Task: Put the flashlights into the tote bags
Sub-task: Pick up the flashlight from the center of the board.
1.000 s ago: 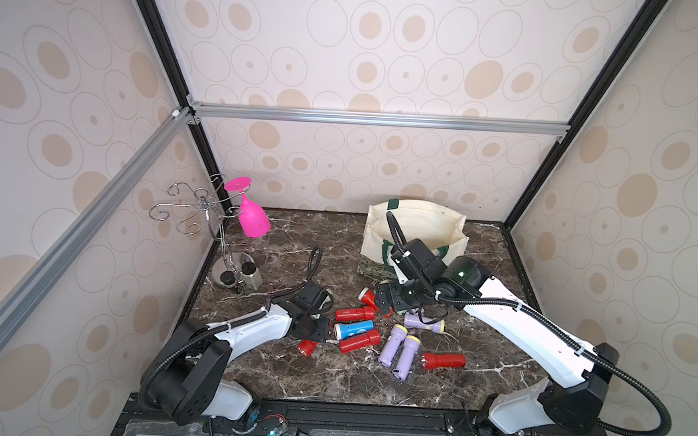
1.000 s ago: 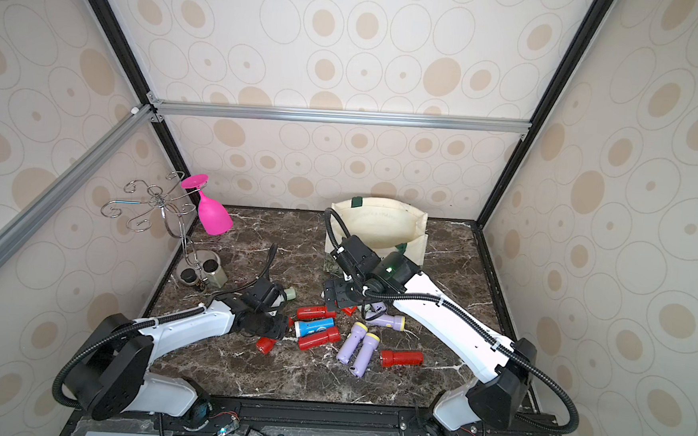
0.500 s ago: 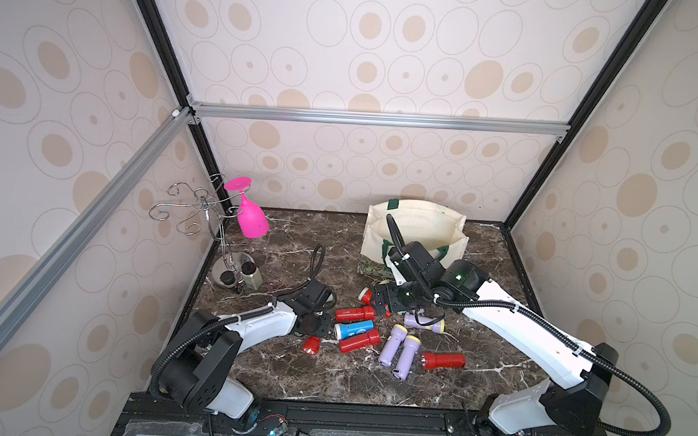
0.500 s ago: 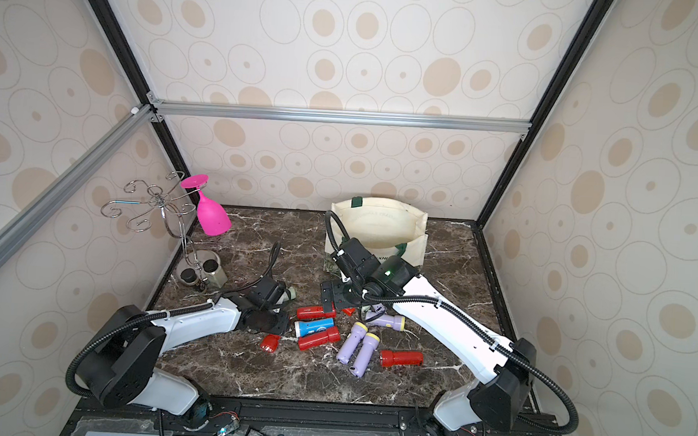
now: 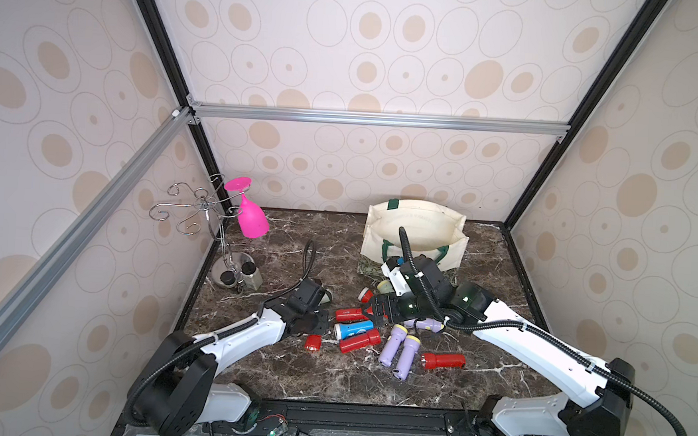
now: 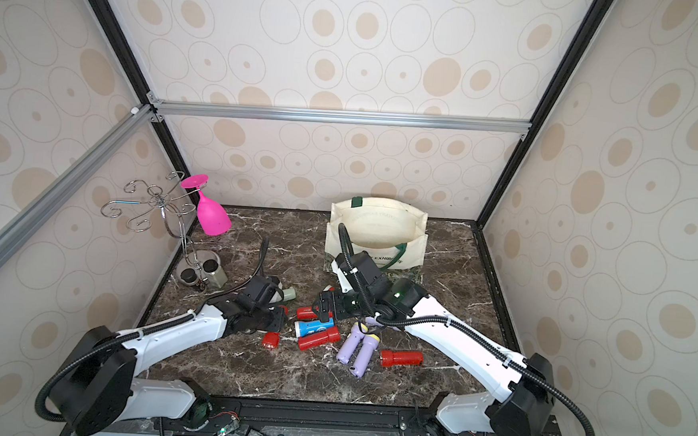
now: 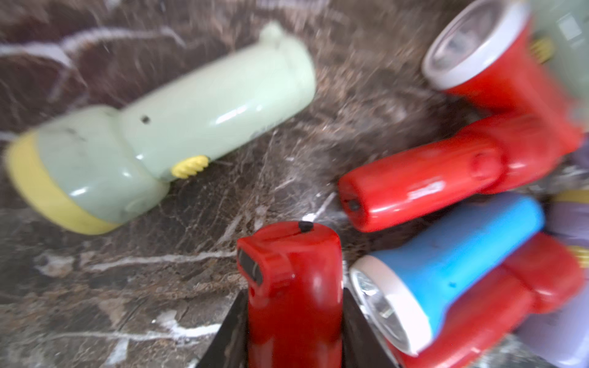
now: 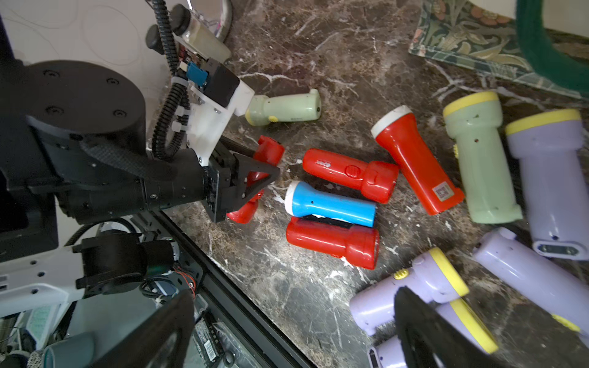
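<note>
Red flashlight (image 7: 294, 270) now sits clamped in left claw (image 8: 251, 188), open before.

L tool (image 8: 258, 166) clamped tight, low; R tool (image 8: 294, 294) spread wide, hovering.

Pink goblet (image 5: 251, 221) hangs inverted on wire rack (image 5: 204, 205).

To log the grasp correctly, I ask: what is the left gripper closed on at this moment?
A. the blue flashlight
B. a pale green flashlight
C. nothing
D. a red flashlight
D: in the left wrist view the left gripper has its jaws pressed on both sides of a red flashlight, while the blue flashlight lies free beside it.
</note>
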Tool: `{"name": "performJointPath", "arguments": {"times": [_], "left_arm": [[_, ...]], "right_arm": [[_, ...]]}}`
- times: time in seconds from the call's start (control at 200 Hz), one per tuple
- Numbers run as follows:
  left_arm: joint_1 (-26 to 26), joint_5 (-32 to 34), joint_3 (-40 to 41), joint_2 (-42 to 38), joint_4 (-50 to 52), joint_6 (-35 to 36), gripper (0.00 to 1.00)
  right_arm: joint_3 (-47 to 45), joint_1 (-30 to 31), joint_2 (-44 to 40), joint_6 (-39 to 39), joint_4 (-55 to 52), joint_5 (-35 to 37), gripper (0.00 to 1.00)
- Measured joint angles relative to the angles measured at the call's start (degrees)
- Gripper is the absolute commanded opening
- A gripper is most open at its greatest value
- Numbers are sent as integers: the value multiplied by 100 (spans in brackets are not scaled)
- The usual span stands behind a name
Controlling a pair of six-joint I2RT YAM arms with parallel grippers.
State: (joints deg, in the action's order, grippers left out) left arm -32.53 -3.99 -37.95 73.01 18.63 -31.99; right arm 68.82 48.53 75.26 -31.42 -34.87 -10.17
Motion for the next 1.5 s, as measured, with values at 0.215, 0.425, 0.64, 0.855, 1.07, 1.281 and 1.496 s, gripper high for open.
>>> {"name": "performJointPath", "arguments": {"times": [0.215, 0.425, 0.64, 0.855, 1.07, 1.281, 1.496], "left_arm": [[2, -264, -26, -1132, -413, -313, 8], [0, -885, -103, -1515, -1287, -774, 8], [0, -1453, -254, -1746, -2426, -1064, 6], [2, -2000, -601, -1655, -3381, -1401, 4], [0, -2334, -527, -1390, -4103, -1982, 4], [0, -2400, -393, -1388, -4607, -2358, 3], [0, -2378, -304, -1388, -4883, -2559, 2]], "right_arm": [[-243, 0, -7, -11, 734, -455, 98], [-442, -2, -15, -94, 1617, -1032, 98], [-754, -107, -42, -393, 2603, -1650, 97], [-994, -337, -376, -643, 3220, -1847, 96], [-1045, -372, -422, -782, 3536, -1943, 92], [-1043, -389, -352, -866, 3716, -2031, 84], [-990, -393, -149, -979, 3864, -2208, 70]]}}
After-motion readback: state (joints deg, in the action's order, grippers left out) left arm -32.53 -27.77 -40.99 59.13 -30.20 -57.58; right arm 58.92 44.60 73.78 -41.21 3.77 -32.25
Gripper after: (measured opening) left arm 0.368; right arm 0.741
